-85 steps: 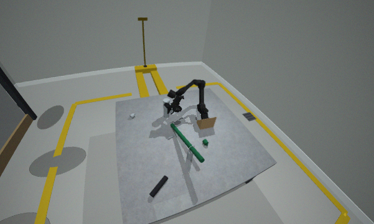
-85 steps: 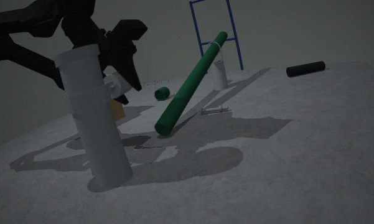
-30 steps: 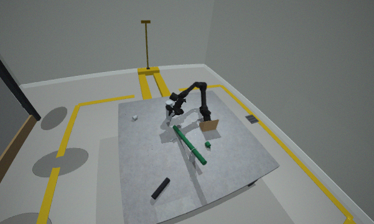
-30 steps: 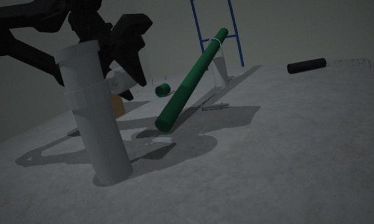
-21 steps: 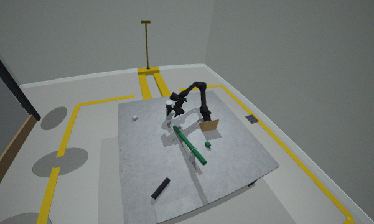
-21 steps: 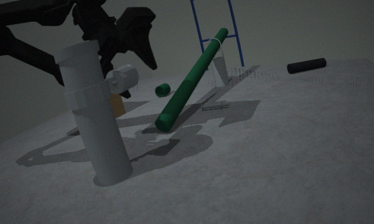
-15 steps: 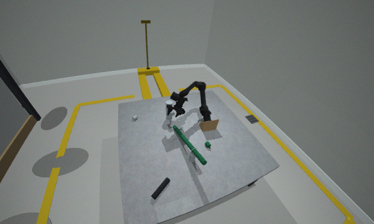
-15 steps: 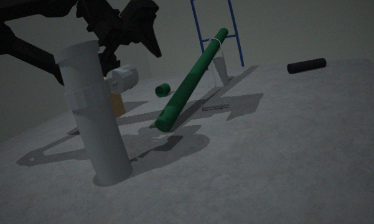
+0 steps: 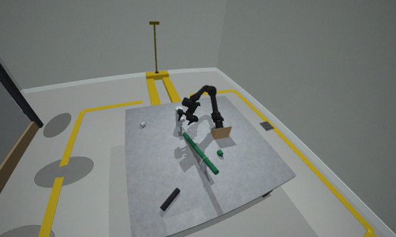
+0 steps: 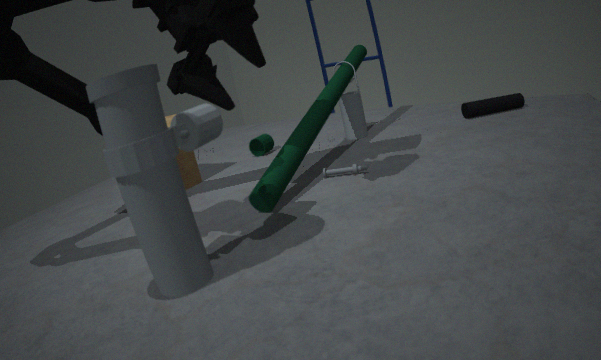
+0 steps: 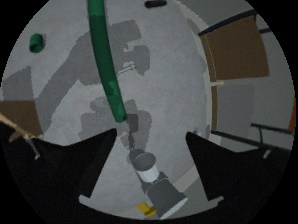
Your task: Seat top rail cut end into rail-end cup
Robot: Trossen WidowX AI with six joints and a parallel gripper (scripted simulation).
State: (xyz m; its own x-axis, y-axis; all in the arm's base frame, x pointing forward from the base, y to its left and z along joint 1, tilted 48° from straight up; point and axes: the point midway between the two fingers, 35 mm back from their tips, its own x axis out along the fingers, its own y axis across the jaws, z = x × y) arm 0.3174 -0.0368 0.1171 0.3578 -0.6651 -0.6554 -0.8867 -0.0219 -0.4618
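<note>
The green rail (image 9: pixel 198 149) (image 10: pixel 305 132) (image 11: pixel 102 55) slopes down from the wire loop cap (image 10: pixel 355 75) on the slim grey post (image 10: pixel 354 112). Its low end is outside the rail-end cup, below it and apart from it. The grey cup (image 10: pixel 200 127) (image 11: pixel 148 173) sticks out from the brace band (image 10: pixel 140 155), high on the big grey post (image 10: pixel 165 225) and below the post cap (image 10: pixel 125 84). My gripper (image 9: pixel 184 122) (image 10: pixel 247 86) (image 11: pixel 152 133) is wide open and empty, above the rail's low end and touching neither rail nor cup. Whether that end touches the table is unclear.
A green cap (image 9: pixel 220 153) (image 10: pixel 261 145) (image 11: pixel 36 43) and a small bolt (image 10: pixel 345 171) (image 11: pixel 126 68) lie beside the rail. A tan board (image 9: pixel 221 132) stands by the arm's base. A black cylinder (image 9: pixel 170 199) (image 10: pixel 492 106) and a small pale piece (image 9: pixel 143 124) lie farther off.
</note>
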